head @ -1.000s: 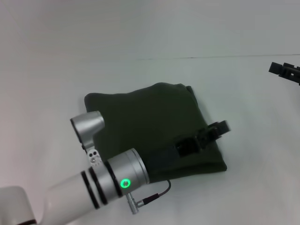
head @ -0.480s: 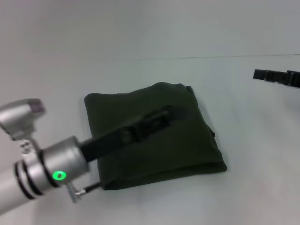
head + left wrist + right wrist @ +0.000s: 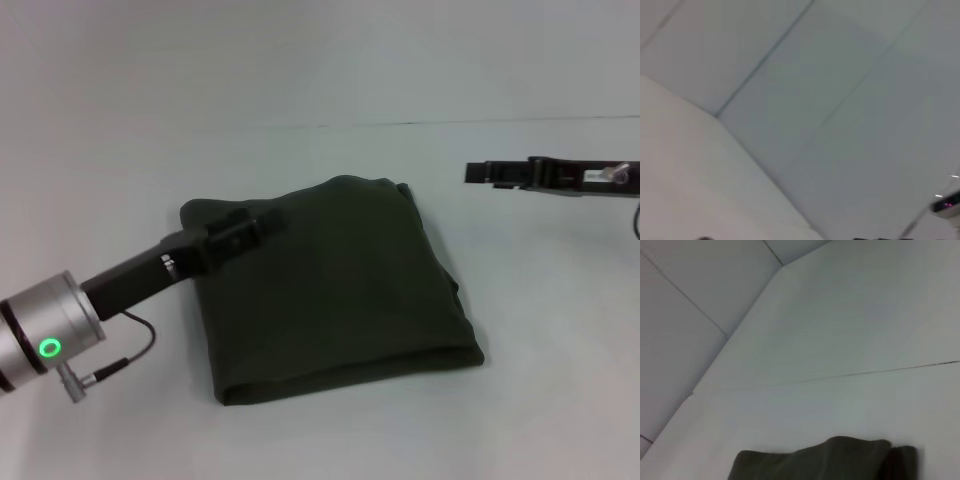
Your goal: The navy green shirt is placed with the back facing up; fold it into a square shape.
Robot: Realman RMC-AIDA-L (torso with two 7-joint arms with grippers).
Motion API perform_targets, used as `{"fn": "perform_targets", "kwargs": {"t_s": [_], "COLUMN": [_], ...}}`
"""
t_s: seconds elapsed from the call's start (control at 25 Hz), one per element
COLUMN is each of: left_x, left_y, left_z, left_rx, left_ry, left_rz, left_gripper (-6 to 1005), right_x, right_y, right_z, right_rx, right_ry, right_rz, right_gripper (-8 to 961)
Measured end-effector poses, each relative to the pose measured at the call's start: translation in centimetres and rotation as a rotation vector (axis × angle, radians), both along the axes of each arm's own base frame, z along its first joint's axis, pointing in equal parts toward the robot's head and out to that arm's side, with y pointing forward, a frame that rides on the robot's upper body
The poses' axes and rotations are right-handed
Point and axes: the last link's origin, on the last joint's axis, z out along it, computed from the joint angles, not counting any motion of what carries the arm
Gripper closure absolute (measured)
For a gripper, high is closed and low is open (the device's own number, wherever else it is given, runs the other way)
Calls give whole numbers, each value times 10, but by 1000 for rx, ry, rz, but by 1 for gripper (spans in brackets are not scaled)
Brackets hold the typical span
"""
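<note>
The navy green shirt (image 3: 335, 290) lies folded into a rough square in the middle of the white table, plain side up, with a thick fold along its near edge. My left gripper (image 3: 245, 226) reaches in from the lower left and hovers over the shirt's far left corner. On the right, my right gripper (image 3: 482, 172) is held level above the bare table, beyond the shirt's far right corner and apart from it. In the right wrist view only the shirt's far edge (image 3: 825, 460) shows. The left wrist view shows neither shirt nor gripper.
The white table (image 3: 540, 400) spreads around the shirt on all sides. A thin seam (image 3: 400, 124) runs across the table behind the shirt. A short cable (image 3: 110, 365) hangs from my left wrist near the table's front left.
My left arm has swung back to the left, from the shirt's near right part to its far left corner. My right gripper has come further in from the right. The shirt has not moved.
</note>
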Motion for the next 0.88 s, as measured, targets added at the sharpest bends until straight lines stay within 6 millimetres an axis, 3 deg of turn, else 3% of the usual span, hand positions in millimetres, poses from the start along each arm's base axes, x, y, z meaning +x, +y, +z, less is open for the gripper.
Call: {"fn": "perform_targets", "kwargs": {"t_s": [0.4,0.88], "left_x": [-33,-39], "left_y": [34,55], "left_z": [11,10], "left_rx": [83,132], "left_ry": [140,231], "left_rz": [261,363], "left_gripper": [62,62], "right_x": [-1,3], "right_y": [3,3], "right_z": [0,6], "right_rx": [26,41], "right_ry": [16,13], "right_rz": [-15,-28], "right_gripper": [251,251]}}
